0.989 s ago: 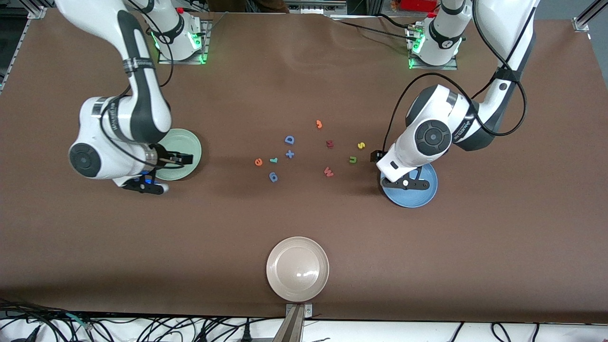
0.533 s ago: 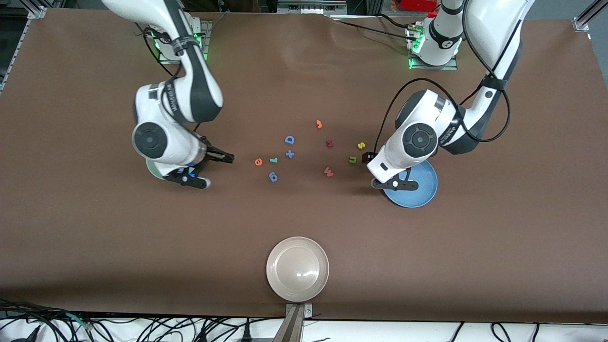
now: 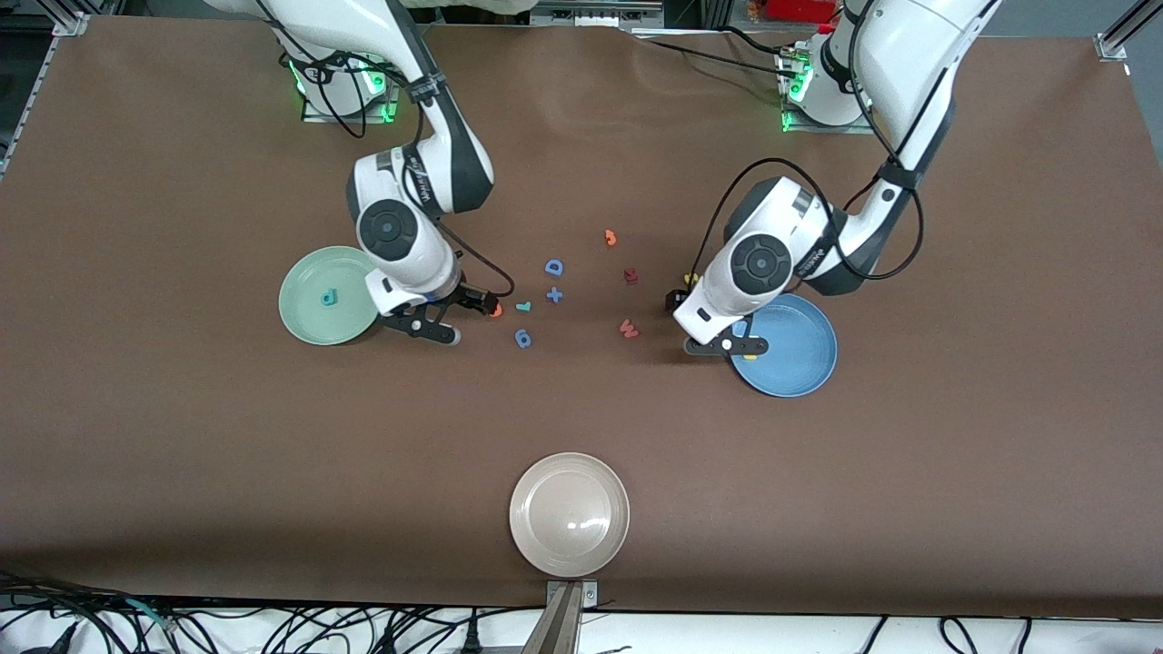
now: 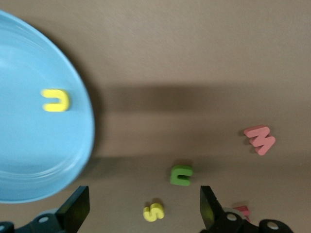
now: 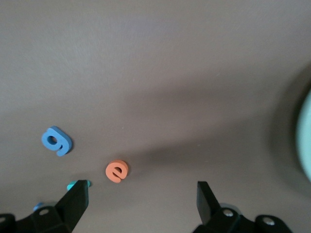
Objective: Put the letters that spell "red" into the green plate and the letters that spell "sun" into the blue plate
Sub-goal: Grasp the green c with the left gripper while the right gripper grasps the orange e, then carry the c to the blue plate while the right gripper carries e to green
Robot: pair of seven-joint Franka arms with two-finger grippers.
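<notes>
The green plate [image 3: 304,313] holds the teal "d" [image 3: 328,297]. My right gripper [image 3: 483,303] is open over the orange "e" [image 3: 497,311], which lies between the open fingers and just ahead of them in the right wrist view, near one fingertip. The teal heart lies beside the "e" [image 5: 116,171]. The blue plate [image 3: 800,363] holds the yellow "u" [image 4: 56,100]. My left gripper [image 3: 677,298] is open beside that plate, low over the table. The yellow "s" [image 4: 153,211] lies between its fingers and the green "n" [image 4: 181,175] just ahead of them.
A blue "D" [image 3: 553,267], a blue plus [image 3: 554,294] and a blue "q"-like letter [image 3: 522,339] lie near the teal heart. An orange letter [image 3: 611,238], a dark red letter [image 3: 631,274] and a red "w" [image 3: 628,329] lie mid-table. A beige plate [image 3: 569,514] stands near the front edge.
The right arm swung from over the green plate to the "e", uncovering the "d". The left arm moved off the blue plate toward the "s" and "n", uncovering the "u". Both grippers stayed open.
</notes>
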